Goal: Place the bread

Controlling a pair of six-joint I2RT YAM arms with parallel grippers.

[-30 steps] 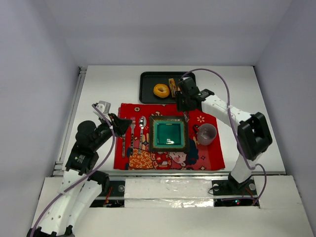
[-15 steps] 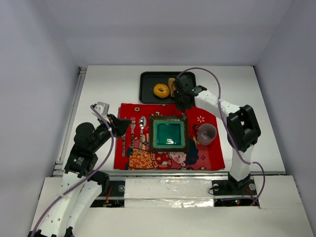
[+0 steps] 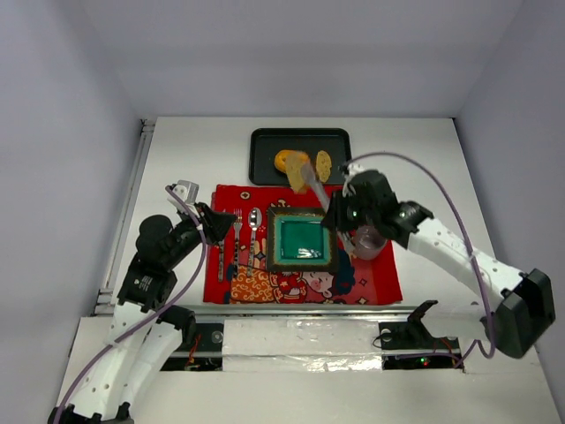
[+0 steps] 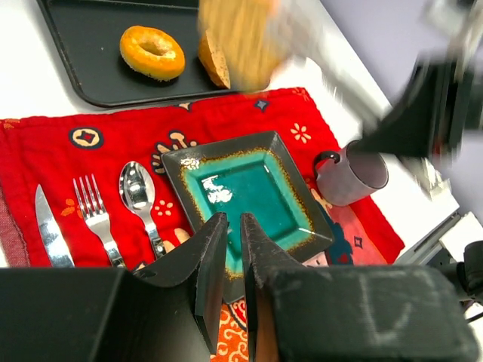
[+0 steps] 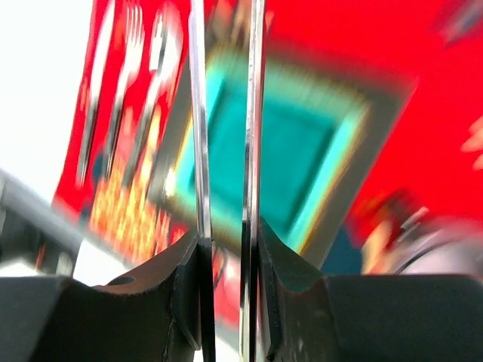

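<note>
Right gripper holds a long metal tool carrying a blurred baguette slice by the black tray. Left gripper jaws nearly touch; nothing between.

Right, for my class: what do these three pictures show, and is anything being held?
A robot: a left arm and a right arm bolted to a table. One picture looks down from above; the others come from a camera on each wrist. A red cloth carries a knife, fork, spoon, green plate and grey mug; behind it a black tray holds a doughnut and a bread slice. The left claw is shut, empty. The right claw, gripping a long metal tool, seems to carry a second slice with it, blurred.
</note>
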